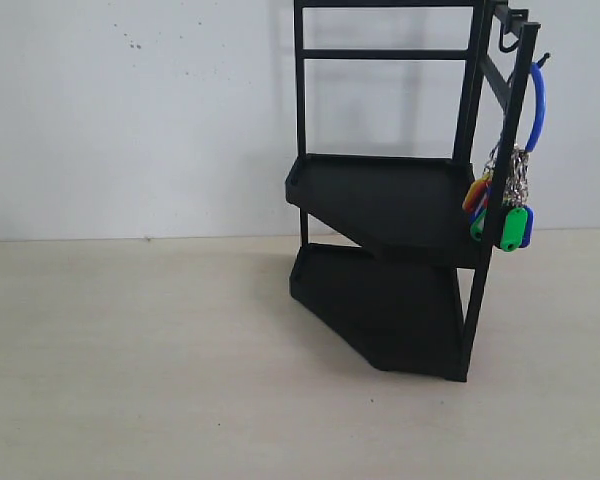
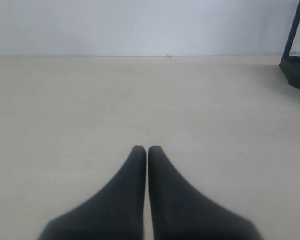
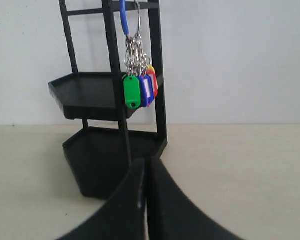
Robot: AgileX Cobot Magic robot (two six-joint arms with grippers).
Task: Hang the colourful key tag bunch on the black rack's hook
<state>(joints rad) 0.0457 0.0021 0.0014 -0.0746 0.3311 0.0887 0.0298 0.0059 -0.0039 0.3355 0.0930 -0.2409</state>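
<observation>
The key tag bunch (image 1: 513, 205) hangs on the black rack (image 1: 473, 100), at the right of the exterior view. Its blue loop (image 1: 537, 105) is slung over the hook (image 1: 543, 60), a small upturned prong sticking out sideways near the top of the front upright post. Below the loop a clump of metal rings (image 1: 516, 172) dangles beside that post, and the plastic tags hang under the rings at about the level of the upper shelf (image 1: 380, 190). A green tag (image 1: 513, 228) faces outward with a blue one just behind it, and red and yellow tags show on the other side of the post. The bunch hangs free of both grippers. The rack stands upright on the pale table (image 1: 130, 350) in front of a white wall (image 1: 130, 100), its lower shelf (image 1: 380, 305) resting near the tabletop. Neither arm shows in the exterior view. The left gripper (image 2: 148, 150) hovers over bare table with its two dark fingers pressed together and nothing between them; only an edge of the rack shows in its view. The right gripper (image 3: 147, 162) has its fingers pressed together and empty too, and it points toward the rack and the hanging bunch, well apart from both.
</observation>
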